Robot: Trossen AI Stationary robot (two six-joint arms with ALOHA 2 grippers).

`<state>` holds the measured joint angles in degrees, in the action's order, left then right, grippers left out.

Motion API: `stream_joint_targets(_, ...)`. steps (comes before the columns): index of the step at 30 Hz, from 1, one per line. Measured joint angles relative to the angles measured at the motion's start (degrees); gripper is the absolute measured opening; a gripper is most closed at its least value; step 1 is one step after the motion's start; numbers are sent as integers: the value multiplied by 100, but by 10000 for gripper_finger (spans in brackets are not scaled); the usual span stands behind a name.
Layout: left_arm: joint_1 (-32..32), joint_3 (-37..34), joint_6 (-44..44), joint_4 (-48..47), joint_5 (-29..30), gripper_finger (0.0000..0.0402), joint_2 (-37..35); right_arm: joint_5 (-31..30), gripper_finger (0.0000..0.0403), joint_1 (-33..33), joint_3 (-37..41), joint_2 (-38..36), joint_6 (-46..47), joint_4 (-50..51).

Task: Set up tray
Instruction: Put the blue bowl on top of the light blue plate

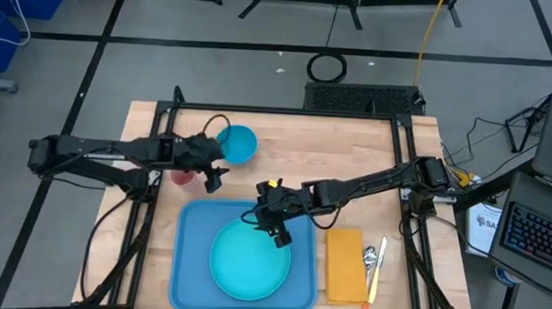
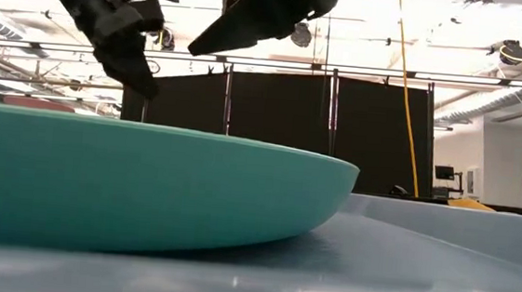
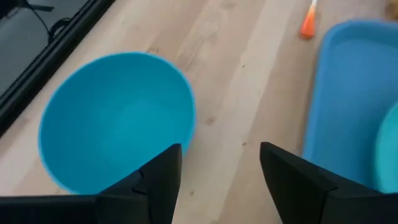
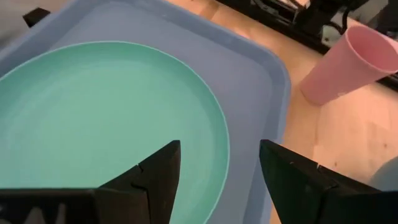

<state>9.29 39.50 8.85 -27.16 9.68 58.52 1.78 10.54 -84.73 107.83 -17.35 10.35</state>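
The blue tray (image 1: 187, 263) lies at the table's near middle with a round teal plate (image 1: 250, 259) resting flat in it. My right gripper (image 1: 279, 232) hovers open and empty above the plate's far edge; the plate (image 4: 106, 118) and tray rim (image 4: 273, 81) show below its fingers. My left gripper (image 1: 214, 175) is open and empty above the bare wood, just near of a blue bowl (image 1: 237, 143), which also shows in the left wrist view (image 3: 118, 118). A pink cup (image 1: 182, 176) stands under the left arm and shows in the right wrist view (image 4: 345, 62).
A yellow-orange napkin (image 1: 344, 264) lies right of the tray, with cutlery (image 1: 373, 262) beside it near the table's right edge. In the low view the plate (image 2: 145, 193) fills the foreground on the tray floor (image 2: 419, 270). Bare wood lies between bowl and tray.
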Motion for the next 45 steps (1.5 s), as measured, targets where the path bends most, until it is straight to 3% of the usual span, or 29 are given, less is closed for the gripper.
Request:
stream_joint_targets(15, 821, 147, -778, 85, -68, 203, 1335, -11, 210, 250, 0, 0, 249, -24)
stream_joint_targets(24, 898, 147, -1170, 206, -109, 205, 1503, -18, 210, 250, 0, 0, 320, -22)
stream_joint_targets(45, 1159, 145, -1350, 324, -868, 154, 1591, -20, 210, 247, 0, 4, 320, -65)
